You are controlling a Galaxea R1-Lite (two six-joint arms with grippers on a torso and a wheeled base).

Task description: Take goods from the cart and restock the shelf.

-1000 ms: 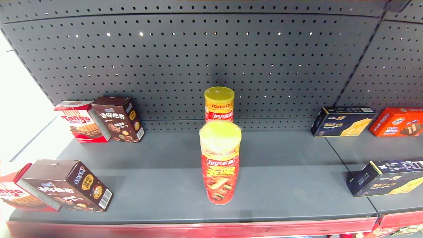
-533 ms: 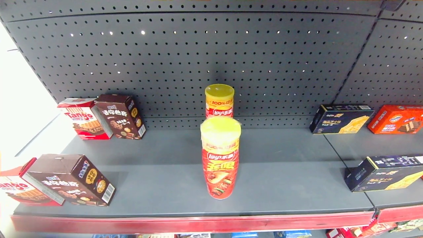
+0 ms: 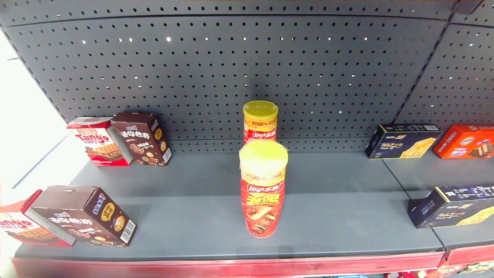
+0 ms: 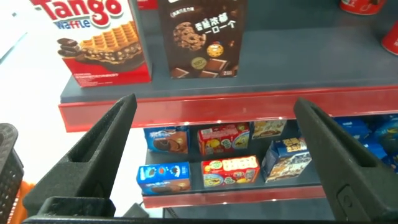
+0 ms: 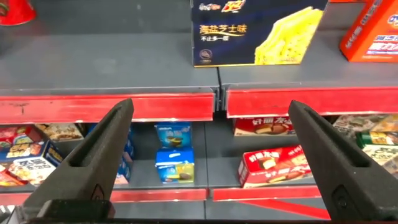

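Grey steel shelf (image 3: 185, 208) with a red front lip, backed by dark pegboard (image 3: 231, 69), from the head view. Upright at its middle, towards the front: a red chip can (image 3: 263, 193) with a yellow lid. Straight behind, close to the pegboard, a second chip can (image 3: 260, 121), apart from the first. On the robot's left, a rear wafer box (image 3: 96, 141) touching a rear cookie box (image 3: 141, 137); nearer the lip, a front wafer box (image 3: 19, 227) against a front cookie box (image 3: 83, 214). On the right, a rear dark blue box (image 3: 403, 141), an orange box (image 3: 465, 141) and a front dark blue box (image 3: 451, 206).

From the left wrist: left claw (image 4: 214, 106) spread wide and holding nothing, hanging out in front of the red lip, below the front wafer box and front cookie box. Lower shelves of small packets beyond.

From the right wrist: right claw (image 5: 211, 107) likewise gaping and empty, before the lip, under the front dark blue box.

On handling, as a judgement: probably light, a thin cardboard tube of crisps. Stiff enough for a gentle squeeze, yet easily dented. Tall and narrow, so prone to tipping. Glossy wrap likely slick. Best taken round the middle of the tube, below the lid, claw level, with modest force. Not by the soft plastic lid.
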